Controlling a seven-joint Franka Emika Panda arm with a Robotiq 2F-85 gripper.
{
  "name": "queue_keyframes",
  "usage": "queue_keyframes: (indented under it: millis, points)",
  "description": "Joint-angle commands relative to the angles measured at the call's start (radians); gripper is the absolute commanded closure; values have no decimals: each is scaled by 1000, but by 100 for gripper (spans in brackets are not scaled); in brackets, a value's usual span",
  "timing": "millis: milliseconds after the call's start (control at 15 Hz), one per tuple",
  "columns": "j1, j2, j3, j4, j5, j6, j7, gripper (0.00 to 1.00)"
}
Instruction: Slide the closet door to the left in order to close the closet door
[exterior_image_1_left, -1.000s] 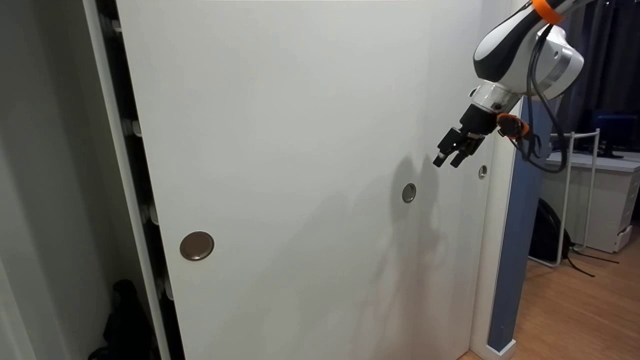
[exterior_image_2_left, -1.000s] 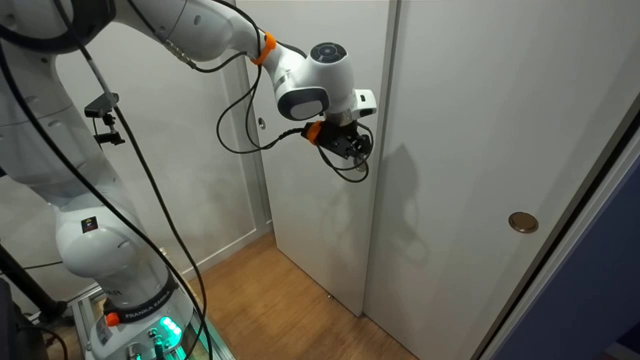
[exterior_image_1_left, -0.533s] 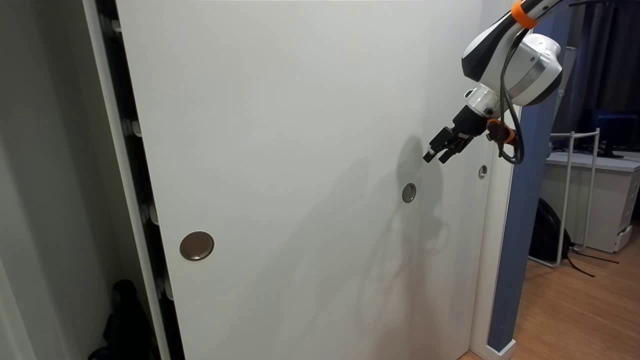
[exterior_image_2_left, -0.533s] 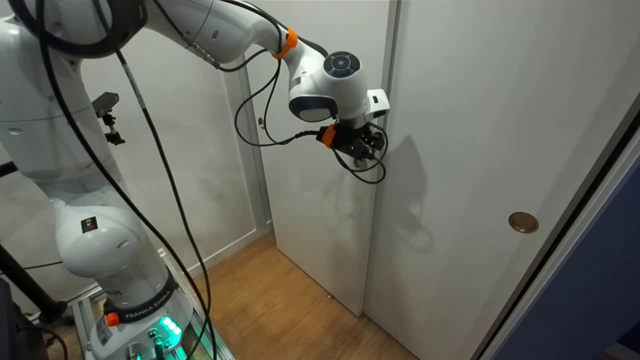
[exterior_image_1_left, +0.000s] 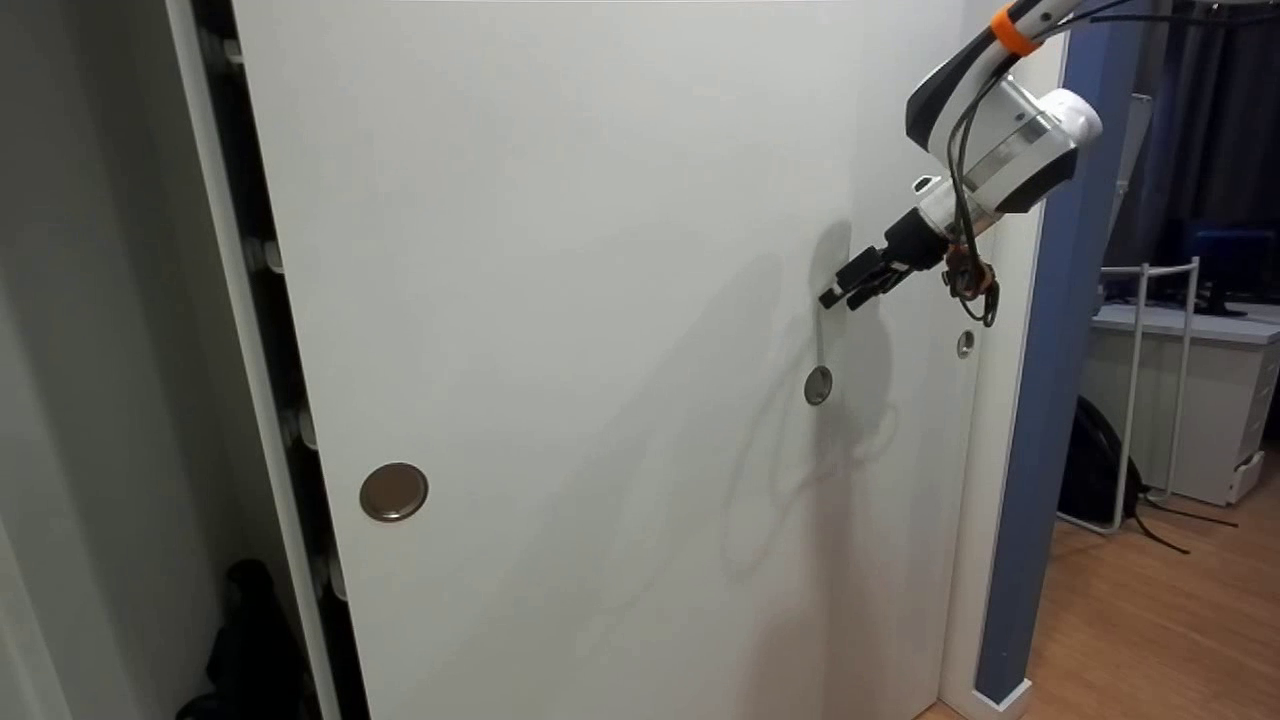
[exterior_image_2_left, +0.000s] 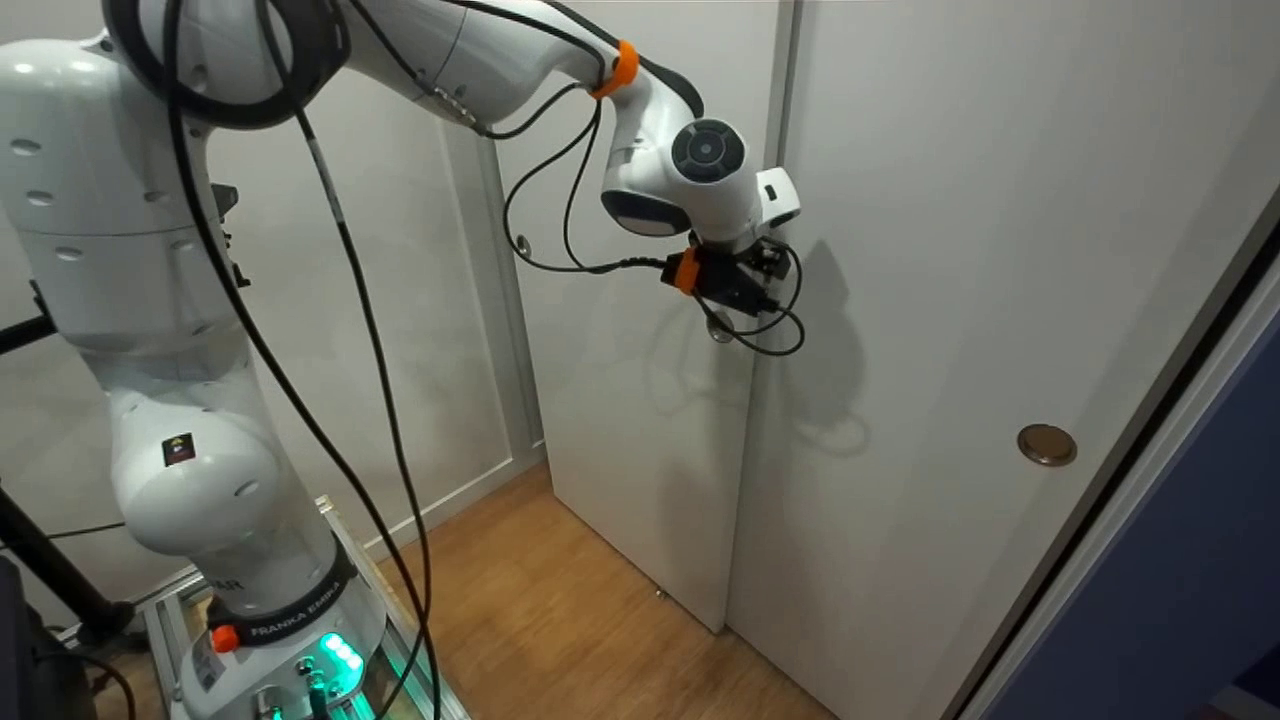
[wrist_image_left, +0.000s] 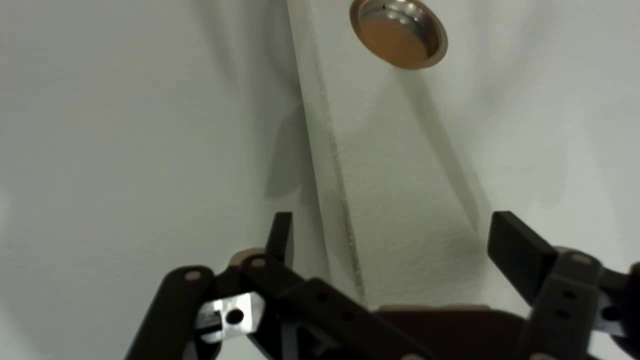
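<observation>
Indoors, closet door (exterior_image_1_left: 560, 250): tall, flat and white, it stands upright through the middle of both exterior views, a dark gap (exterior_image_1_left: 280, 345) running down its nine o'clock side in an exterior view.
Second panel (exterior_image_2_left: 960, 300): also white, it stands behind the closet door and shows past its three o'clock edge in both exterior views.
Blue wall (exterior_image_1_left: 1048, 420): it rises on the three o'clock side of both exterior views, just beyond the second panel.
Robot arm (exterior_image_2_left: 160, 290): marked Franka Emika at the base, it stands at seven o'clock in an exterior view and extends toward one, its wrist near the closet door.
White cabinet (exterior_image_1_left: 1215, 420): it sits at three o'clock in an exterior view, beside a black bag (exterior_image_1_left: 1095, 465).
Fingers (wrist_image_left: 522, 255): spread well apart in the wrist view, one at either side of the closet door's edge; whether they touch it cannot be told.
Near pull (wrist_image_left: 400, 42): round, recessed and metallic, it gleams at one o'clock in the wrist view, set in the closet door close to that edge.
Far pull (exterior_image_1_left: 393, 491): set in the same door, at eight o'clock in an exterior view, well apart from the fingers.
</observation>
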Motion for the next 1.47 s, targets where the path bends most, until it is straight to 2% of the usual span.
queue_keyframes:
  millis: [0, 333, 667, 933, 1400]
  points:
    - [-15, 33, 11, 44, 82, -79, -78, 0]
    - [-11, 20, 6, 22, 41, -181, -29, 0]
    - [6, -19, 35, -15, 41, -186, -20, 0]
    - [13, -28, 60, -27, 83, -213, -49, 0]
    - [57, -40, 117, -46, 101, -219, -65, 0]
